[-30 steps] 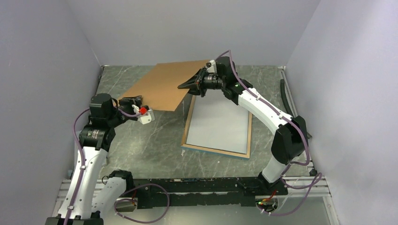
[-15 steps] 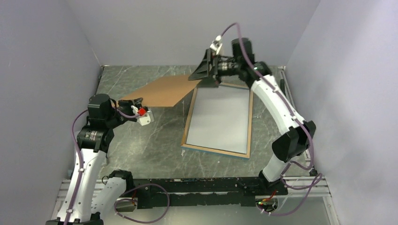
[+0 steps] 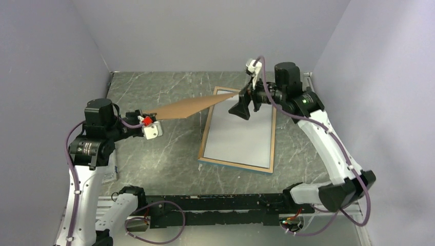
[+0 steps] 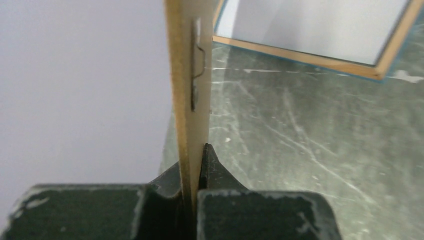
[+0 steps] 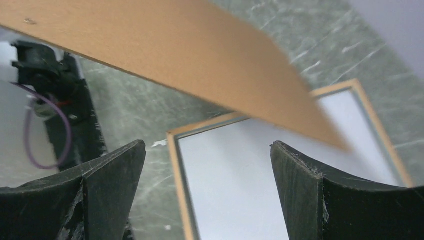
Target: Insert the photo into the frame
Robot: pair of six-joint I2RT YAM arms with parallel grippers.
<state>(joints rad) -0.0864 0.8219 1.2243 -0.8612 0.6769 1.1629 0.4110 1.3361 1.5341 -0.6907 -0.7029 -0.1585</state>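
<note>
The frame (image 3: pixel 205 138) lies flat on the table at centre right, its light wood back edges up. A white sheet fills it, which looks like the photo (image 3: pixel 238 136) with its white reverse up. The brown backing panel (image 3: pixel 190 106) hangs tilted above the frame's far left corner. My left gripper (image 3: pixel 147 115) is shut on the panel's left edge; in the left wrist view the panel (image 4: pixel 187 75) stands edge-on between the left gripper's (image 4: pixel 192 160) jaws. My right gripper (image 3: pixel 241 110) hovers open and empty over the frame's far end. The right wrist view shows the right gripper (image 5: pixel 206 146) above the frame (image 5: pixel 175 175), the photo (image 5: pixel 240 190) and the panel (image 5: pixel 175 50).
Grey walls close in the green marbled table (image 3: pixel 154 154) on three sides. A black rail (image 3: pixel 220 202) with the arm bases runs along the near edge. A dark cable (image 3: pixel 309 100) lies by the right wall. A small metal clip (image 4: pixel 198 55) sits on the panel.
My right gripper let go of the panel's far edge, opened wide and swung right and down over the frame. The panel's far end sank lower. The left gripper closed fully on the panel.
</note>
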